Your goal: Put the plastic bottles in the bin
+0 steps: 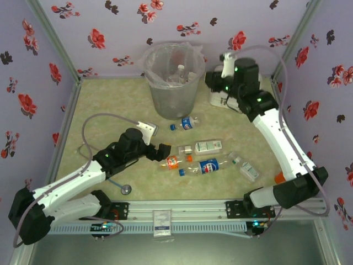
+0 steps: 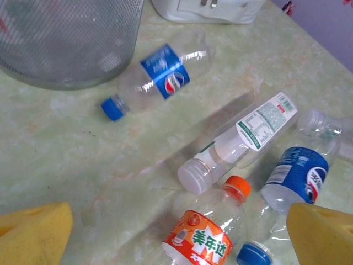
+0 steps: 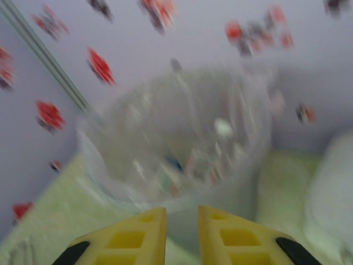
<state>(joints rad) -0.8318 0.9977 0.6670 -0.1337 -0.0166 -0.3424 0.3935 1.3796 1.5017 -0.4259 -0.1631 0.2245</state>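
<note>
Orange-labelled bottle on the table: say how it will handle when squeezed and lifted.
The orange-labelled bottle looks empty, so probably light. Its clear thin wall may dent under a squeeze. Lying on its side on the smooth table, it could roll if nudged.

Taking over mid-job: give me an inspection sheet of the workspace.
Surface: pale green marbled tabletop, no spills seen.
Job's things: tall grey round mesh bin, partly filled; at least five small clear plastic bottles lie loose before it.
Clutter: white rounded latched case right of bin; stethoscope with round metal chest piece by left arm.
Grippers: left gripper open beside loose bottles; right gripper nearly closed, empty, facing bin.
Cables: grey cable loops off each arm.
Surroundings: lilac floral walls.
</note>
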